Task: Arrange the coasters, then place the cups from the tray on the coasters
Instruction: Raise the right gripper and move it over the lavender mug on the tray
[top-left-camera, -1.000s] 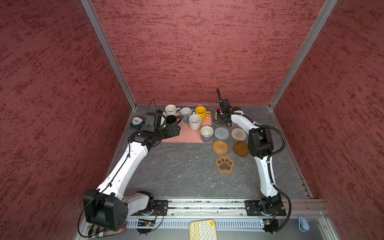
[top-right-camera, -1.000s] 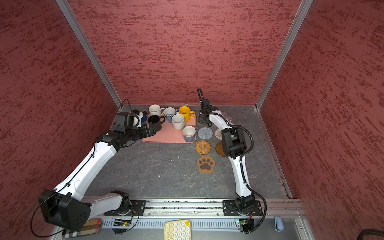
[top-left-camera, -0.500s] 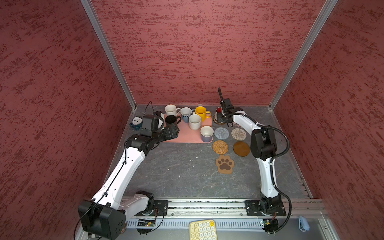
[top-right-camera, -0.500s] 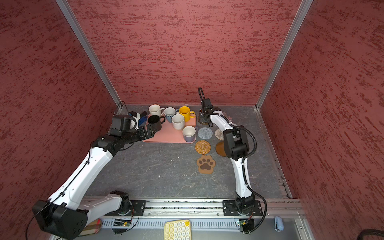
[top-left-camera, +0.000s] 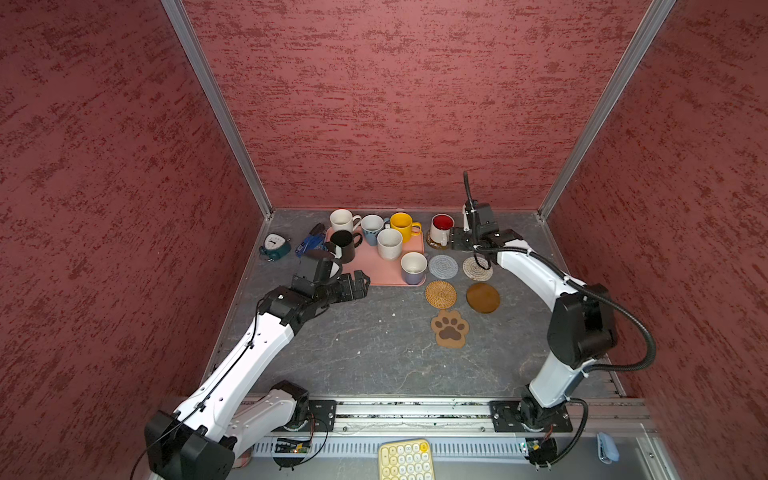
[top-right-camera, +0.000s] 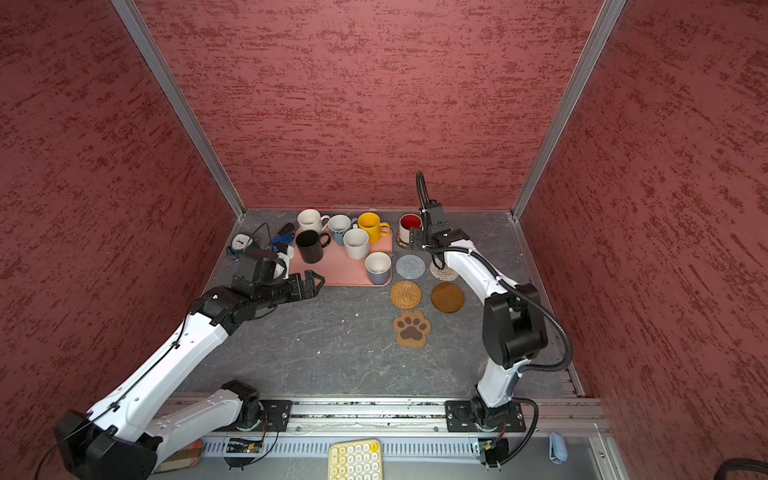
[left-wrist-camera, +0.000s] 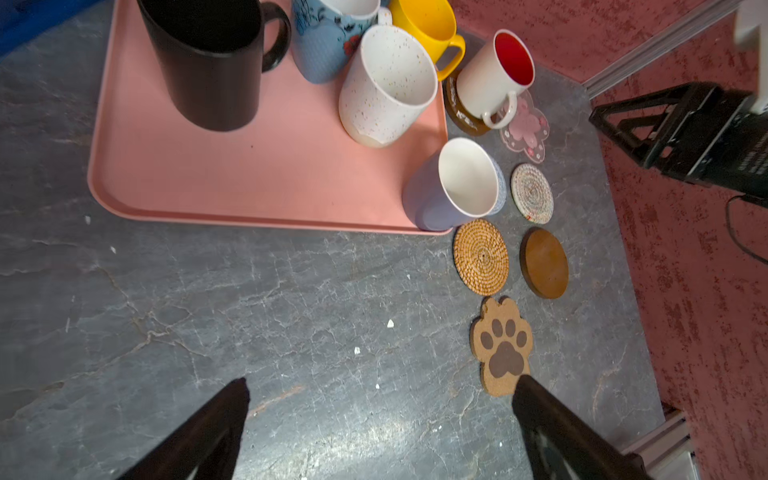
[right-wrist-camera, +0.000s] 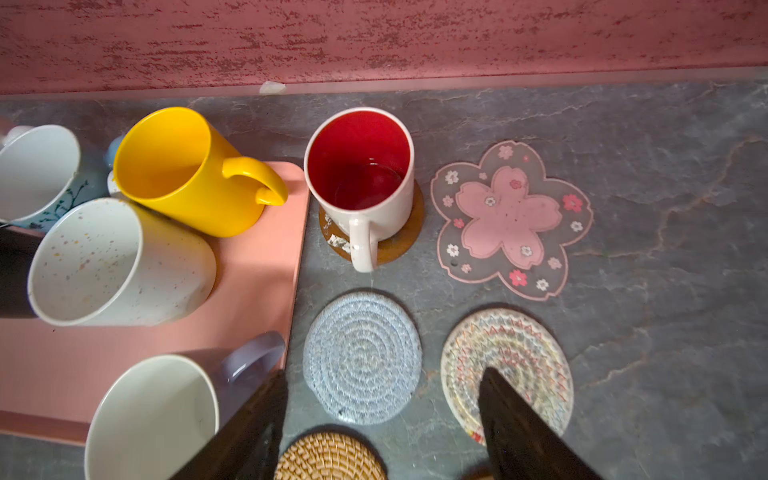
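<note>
Paw coaster (top-left-camera: 449, 328) nearest, then rattan (top-left-camera: 440, 294) and amber (top-left-camera: 482, 297) coasters, then grey (top-left-camera: 443, 266) and beige (top-left-camera: 477, 268); all 5 lie bare on the worktop (top-left-camera: 374, 353) right of the tray (top-left-camera: 376, 275). Left end effector (left-wrist-camera: 381, 382) wide, empty, at the tray's near edge; black (top-left-camera: 344, 245), lavender (top-left-camera: 413, 268), speckled (top-left-camera: 389, 244), blue (top-left-camera: 371, 228) and yellow (top-left-camera: 402, 225) mugs on the tray. Right end effector (right-wrist-camera: 384, 374) parted, empty, above grey and beige; beyond it the red-lined mug (top-left-camera: 441, 228) stands on a 2nd amber coaster (right-wrist-camera: 395, 245), flower coaster (right-wrist-camera: 509, 220) just beside.
</note>
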